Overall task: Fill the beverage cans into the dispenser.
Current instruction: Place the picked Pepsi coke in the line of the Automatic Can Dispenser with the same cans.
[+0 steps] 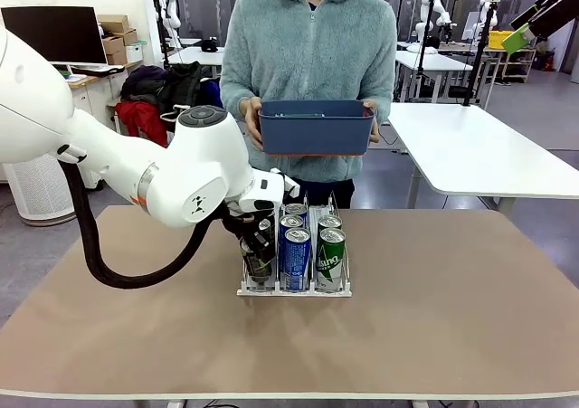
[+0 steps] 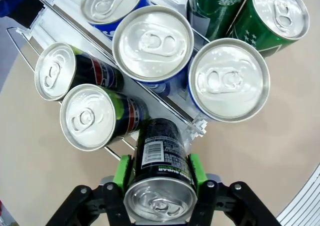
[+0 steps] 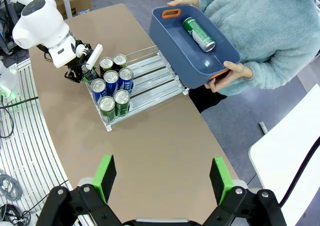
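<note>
My left gripper (image 2: 160,173) is shut on a black can (image 2: 161,158), its green pads (image 2: 121,172) pressed against both sides. In the front view that black can (image 1: 261,265) stands at the near end of the left lane of the white dispenser (image 1: 294,292), with the left gripper (image 1: 256,245) on it. Two more black cans (image 2: 90,117) stand behind it. Blue cans (image 1: 295,259) fill the middle lane and green cans (image 1: 330,259) the right one. My right gripper (image 3: 162,178) hangs open high above the table, nothing between its fingers.
A person at the far side holds a blue-grey bin (image 1: 315,126) in both hands. One green can (image 3: 198,34) lies in that bin (image 3: 220,55). The far half of the dispenser (image 3: 155,73) has bare lanes. The brown table (image 1: 452,317) is bare around the rack.
</note>
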You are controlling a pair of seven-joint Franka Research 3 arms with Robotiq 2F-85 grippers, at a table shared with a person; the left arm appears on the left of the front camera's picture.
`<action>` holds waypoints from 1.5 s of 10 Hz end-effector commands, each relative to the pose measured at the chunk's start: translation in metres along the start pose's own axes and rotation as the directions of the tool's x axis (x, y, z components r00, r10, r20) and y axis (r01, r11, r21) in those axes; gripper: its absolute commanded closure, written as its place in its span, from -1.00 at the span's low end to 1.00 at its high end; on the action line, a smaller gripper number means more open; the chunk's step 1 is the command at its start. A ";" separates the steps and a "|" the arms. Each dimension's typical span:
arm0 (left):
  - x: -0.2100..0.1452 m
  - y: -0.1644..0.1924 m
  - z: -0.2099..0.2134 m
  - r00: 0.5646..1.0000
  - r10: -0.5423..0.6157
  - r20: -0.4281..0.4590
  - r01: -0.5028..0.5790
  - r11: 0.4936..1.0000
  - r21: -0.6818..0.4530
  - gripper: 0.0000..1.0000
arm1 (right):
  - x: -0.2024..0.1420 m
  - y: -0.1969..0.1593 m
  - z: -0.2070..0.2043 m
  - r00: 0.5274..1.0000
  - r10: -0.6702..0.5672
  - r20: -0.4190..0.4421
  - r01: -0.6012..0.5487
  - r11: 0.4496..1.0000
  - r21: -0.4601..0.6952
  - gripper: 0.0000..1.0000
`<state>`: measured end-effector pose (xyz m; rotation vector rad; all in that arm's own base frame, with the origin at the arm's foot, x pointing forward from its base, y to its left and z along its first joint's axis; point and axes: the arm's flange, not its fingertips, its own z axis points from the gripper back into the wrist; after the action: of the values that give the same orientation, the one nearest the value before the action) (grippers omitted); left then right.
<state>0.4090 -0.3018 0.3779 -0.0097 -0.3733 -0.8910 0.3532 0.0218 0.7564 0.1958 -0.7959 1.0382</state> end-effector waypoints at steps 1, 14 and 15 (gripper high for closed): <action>-0.001 0.004 0.005 1.000 0.003 0.019 -0.003 1.000 0.010 -0.15 | -0.001 0.000 -0.001 1.000 0.001 0.003 -0.001 1.000 -0.006 -1.00; 0.003 0.005 0.017 0.991 0.088 -0.100 -0.081 0.994 0.071 -1.00 | -0.001 0.000 -0.001 1.000 0.001 0.003 -0.001 1.000 -0.006 -1.00; 0.004 0.002 0.023 0.992 0.091 -0.086 -0.084 0.993 0.082 -1.00 | -0.001 0.000 -0.001 1.000 0.001 0.003 -0.001 1.000 -0.006 -1.00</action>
<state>0.4128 -0.2967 0.4012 0.0487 -0.3041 -0.8067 0.3532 0.0218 0.7564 0.1957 -0.7959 1.0382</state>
